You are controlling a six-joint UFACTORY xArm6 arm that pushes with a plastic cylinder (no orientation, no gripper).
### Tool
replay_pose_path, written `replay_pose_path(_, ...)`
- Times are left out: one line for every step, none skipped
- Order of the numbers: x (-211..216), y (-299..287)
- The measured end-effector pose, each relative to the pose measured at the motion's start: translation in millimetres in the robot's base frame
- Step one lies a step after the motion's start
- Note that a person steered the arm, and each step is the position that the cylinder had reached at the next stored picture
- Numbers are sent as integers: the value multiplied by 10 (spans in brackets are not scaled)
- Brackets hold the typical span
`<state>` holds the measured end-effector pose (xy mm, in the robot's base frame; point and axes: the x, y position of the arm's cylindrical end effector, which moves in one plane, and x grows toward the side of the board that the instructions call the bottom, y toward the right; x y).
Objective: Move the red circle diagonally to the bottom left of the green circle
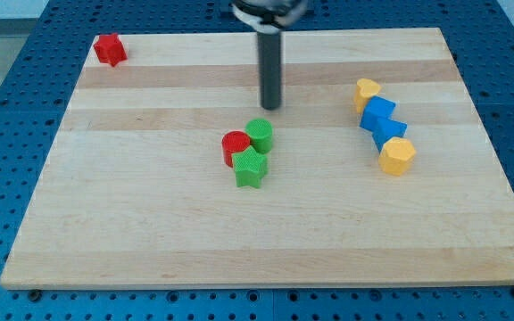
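Note:
The red circle (234, 146) sits near the board's middle, touching the green circle (260, 135) on that block's left and slightly lower side. A green star (250, 168) lies just below both, touching them. My tip (270, 106) is the lower end of the dark rod, a short way above and slightly right of the green circle, apart from all blocks.
A red star-like block (109, 49) sits at the board's top left corner. On the right stands a diagonal chain: a yellow block (367, 92), two blue blocks (378, 114) (389, 132) and a yellow hexagon (397, 156). The wooden board (150, 223) lies on a blue pegboard table.

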<state>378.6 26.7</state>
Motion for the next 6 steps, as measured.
replay_pose_path(388, 527)
replay_pose_path(677, 397)
replay_pose_path(677, -203)
replay_pose_path(677, -768)
replay_pose_path(657, -1383)
replay_pose_path(663, -1581)
